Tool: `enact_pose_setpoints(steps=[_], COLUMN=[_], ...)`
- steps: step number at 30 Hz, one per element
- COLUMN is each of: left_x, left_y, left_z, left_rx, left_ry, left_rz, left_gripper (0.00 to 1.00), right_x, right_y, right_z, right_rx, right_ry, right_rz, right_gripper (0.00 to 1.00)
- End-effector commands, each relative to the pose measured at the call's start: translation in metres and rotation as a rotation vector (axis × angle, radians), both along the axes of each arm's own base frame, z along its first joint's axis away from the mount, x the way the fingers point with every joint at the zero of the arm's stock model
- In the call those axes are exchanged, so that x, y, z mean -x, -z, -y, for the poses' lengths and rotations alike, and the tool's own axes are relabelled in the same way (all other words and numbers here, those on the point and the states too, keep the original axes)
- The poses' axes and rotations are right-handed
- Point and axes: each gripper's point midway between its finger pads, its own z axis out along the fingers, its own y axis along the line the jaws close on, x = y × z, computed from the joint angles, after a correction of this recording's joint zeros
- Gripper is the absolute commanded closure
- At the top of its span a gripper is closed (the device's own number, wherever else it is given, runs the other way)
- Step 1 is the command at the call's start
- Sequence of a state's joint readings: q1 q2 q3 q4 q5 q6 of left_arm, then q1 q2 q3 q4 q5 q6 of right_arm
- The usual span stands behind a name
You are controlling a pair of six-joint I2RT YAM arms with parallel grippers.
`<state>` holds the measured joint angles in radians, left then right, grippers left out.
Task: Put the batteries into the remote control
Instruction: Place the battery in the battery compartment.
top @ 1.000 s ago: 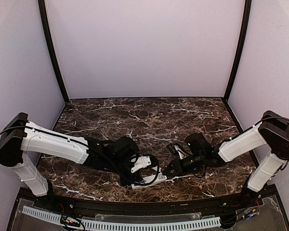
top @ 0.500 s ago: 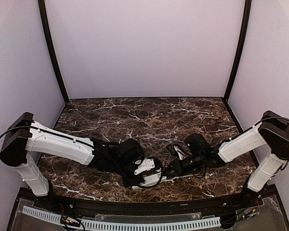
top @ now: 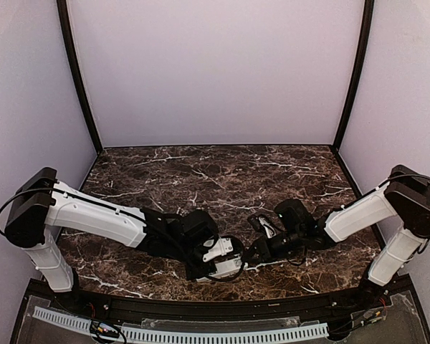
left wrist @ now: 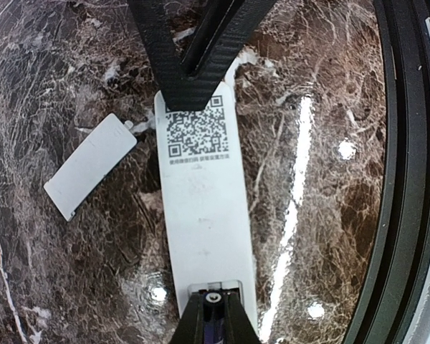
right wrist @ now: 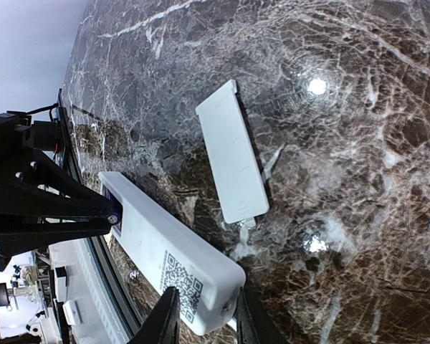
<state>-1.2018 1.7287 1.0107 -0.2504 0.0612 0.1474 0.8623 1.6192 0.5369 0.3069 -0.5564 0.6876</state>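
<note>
- Two grippers meet at one remote control, which lies back-up on the table.
- The right gripper clamps the remote's QR-code end between its fingers.
- The left gripper is clenched, its tips at the opposite, recess end.
- A cover plate lies just beside the remote, toward the right gripper.

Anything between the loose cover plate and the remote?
No. Only a strip of bare marble tabletop separates the cover plate from the remote. The left wrist view shows it best, and the right wrist view agrees.
</note>
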Motion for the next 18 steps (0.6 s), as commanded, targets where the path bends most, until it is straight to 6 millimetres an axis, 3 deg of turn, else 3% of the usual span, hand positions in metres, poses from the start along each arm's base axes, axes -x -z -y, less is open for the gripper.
enact_pose_setpoints(steps=[1, 18], left_x=[0.004, 0.0], left_y=[0.015, 0.001], left_z=[-0.016, -0.009], left_rx=[-0.094, -0.073], left_ry=[-0.002, -0.007], left_rz=[-0.013, 0.004], left_gripper=[0.94, 0.87], right_x=[0.0, 0.001], right_y=[-0.001, -0.003], right_z=[-0.004, -0.004], right_rx=[-0.006, -0.013], right_ry=[-0.013, -0.014], right_rz=[0.024, 0.026], right_gripper=[0.74, 0.73])
